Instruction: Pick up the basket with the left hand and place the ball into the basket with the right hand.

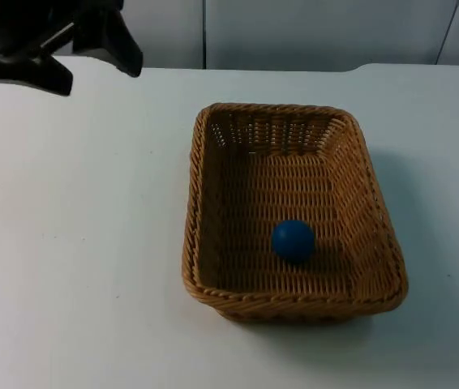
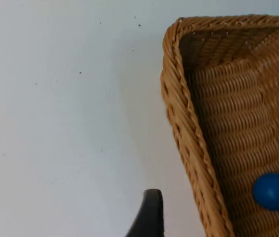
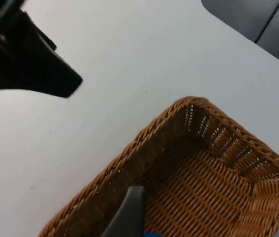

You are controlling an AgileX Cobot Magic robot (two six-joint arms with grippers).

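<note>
The left gripper (image 1: 100,65) hangs over the far left part of the white table (image 1: 67,243), well apart from the wicker basket (image 1: 205,203), with its two black fingers (image 1: 124,50) spread wide and nothing between them. In the right wrist view the same left gripper (image 3: 41,74) shows as a dark shape above the table beyond the basket's far corner (image 3: 189,106). One black fingertip (image 2: 149,215) in the left wrist view stands just beside the basket's long side wall (image 2: 184,128), not touching it.

The right gripper looks down over the basket; a single fingertip (image 3: 129,212) stands above the woven floor (whether its fingers are apart or together, I cannot tell).

The basket rests flat on the table, right of centre. The blue ball (image 1: 293,240) lies inside it on the floor, nearer the front wall, touching no side.
</note>
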